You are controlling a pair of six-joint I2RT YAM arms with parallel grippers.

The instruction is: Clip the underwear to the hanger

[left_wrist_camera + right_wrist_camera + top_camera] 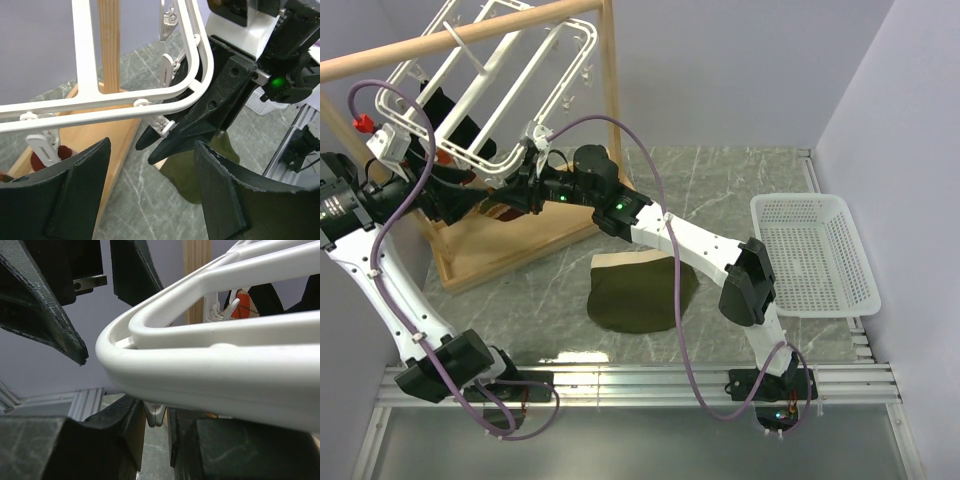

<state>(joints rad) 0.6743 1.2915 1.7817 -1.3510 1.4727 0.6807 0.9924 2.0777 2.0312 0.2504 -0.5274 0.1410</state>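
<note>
The olive-green underwear [640, 295] lies flat on the marble table, apart from both grippers; it also shows in the left wrist view [192, 172]. The white hanger [485, 95] hangs tilted from the wooden rail. My right gripper [527, 182] is at the hanger's lower corner. In the right wrist view its jaws [156, 432] stand close on either side of a small white clip [155, 415], with narrow gaps showing; the clip's tips are together. My left gripper [460, 200] is open and empty just left of it, under the frame [150, 167].
The wooden rail stand [470, 35] has a base board [510, 245] on the table. A black garment with red patches [445, 110] hangs on the hanger. A white mesh basket [815, 255] sits at the right. A metal rail [640, 385] runs along the near edge.
</note>
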